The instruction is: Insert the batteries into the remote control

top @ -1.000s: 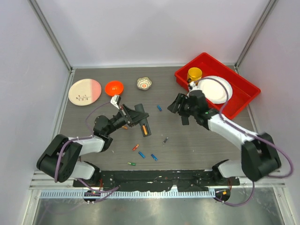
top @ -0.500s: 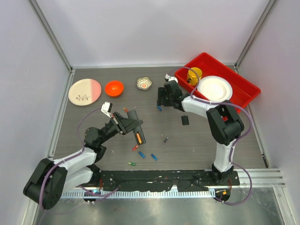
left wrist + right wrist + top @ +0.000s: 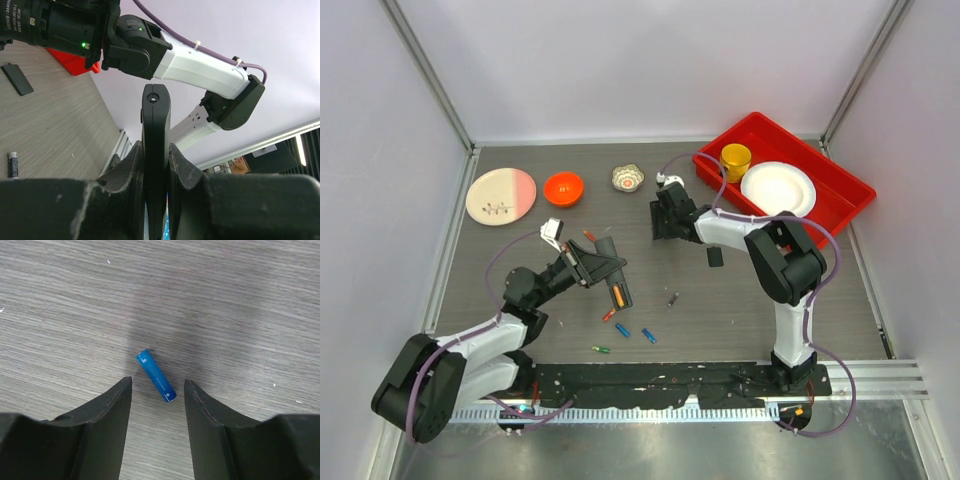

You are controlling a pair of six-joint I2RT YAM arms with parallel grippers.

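My left gripper (image 3: 600,262) is shut on the remote control (image 3: 623,290), a slim black bar held off the table left of centre, with an orange battery (image 3: 616,294) showing in its recess. In the left wrist view the remote control (image 3: 155,125) stands edge-on, clamped between both fingers (image 3: 131,165). My right gripper (image 3: 157,382) is open low over the table, and a blue battery (image 3: 156,376) lies slanted between its fingertips, touching neither. From above, the right gripper (image 3: 661,220) hides that battery. Loose batteries lie near the front: orange (image 3: 609,314), blue (image 3: 622,329), blue (image 3: 647,335), green (image 3: 601,349).
A small flat black piece (image 3: 714,257) and a thin grey bit (image 3: 672,298) lie right of centre. A red tray (image 3: 840,215) at the back right holds a yellow cup (image 3: 735,158) and white plate (image 3: 778,188). An orange bowl (image 3: 563,187), pink plate (image 3: 501,194) and small patterned bowl (image 3: 628,178) sit along the back.
The right arm came down and slightly left to the blue battery. The left arm drew the remote slightly nearer.
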